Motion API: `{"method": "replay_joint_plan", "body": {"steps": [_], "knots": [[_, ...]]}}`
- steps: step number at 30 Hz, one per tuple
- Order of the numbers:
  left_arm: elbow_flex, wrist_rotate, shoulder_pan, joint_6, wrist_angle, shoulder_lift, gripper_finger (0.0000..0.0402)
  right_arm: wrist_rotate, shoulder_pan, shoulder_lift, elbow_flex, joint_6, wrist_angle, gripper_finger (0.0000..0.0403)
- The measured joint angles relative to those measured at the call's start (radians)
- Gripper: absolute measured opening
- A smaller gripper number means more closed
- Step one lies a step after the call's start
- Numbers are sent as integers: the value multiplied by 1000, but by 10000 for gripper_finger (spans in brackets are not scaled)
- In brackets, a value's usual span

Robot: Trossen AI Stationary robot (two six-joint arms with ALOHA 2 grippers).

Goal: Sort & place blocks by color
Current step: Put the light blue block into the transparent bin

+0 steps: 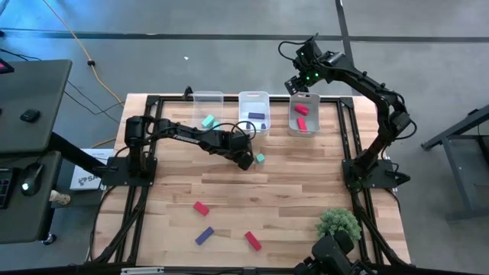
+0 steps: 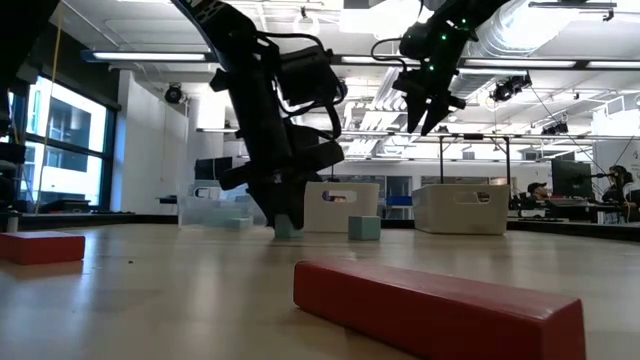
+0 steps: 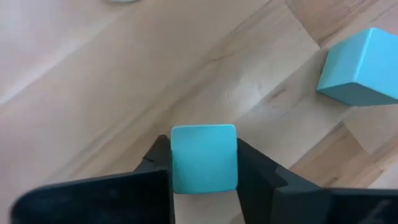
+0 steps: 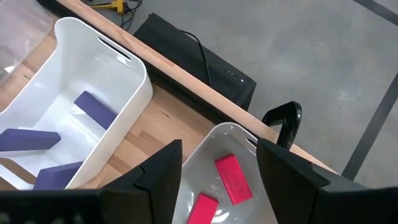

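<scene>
Left claw (image 3: 204,186) clamps a teal block (image 3: 204,158) low on the tabletop (image 3: 124,93), second teal block (image 3: 364,67) just beside; right claw (image 4: 219,180) half open, empty, above the red-block bin (image 4: 205,149).

Two dark jointed arms, black cable loops, green wrist light

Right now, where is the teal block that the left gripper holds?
The teal block sits between the left gripper's fingers near the table's middle, in front of the middle bin, beside a loose teal block.

Three bins (image 1: 254,107), three teal blocks (image 1: 260,158), four purple (image 1: 204,235), four red (image 1: 201,208).
</scene>
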Motion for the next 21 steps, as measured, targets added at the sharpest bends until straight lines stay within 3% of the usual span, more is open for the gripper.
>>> {"method": "replay_joint_plan", "body": {"steps": [7, 21], "knots": [[0, 78, -1, 56, 24, -8, 8, 0, 0, 0, 0, 7, 0, 197], [-2, 115, 54, 235, -31, -172, 6, -3, 46, 0, 0, 71, -50, 197]]}}
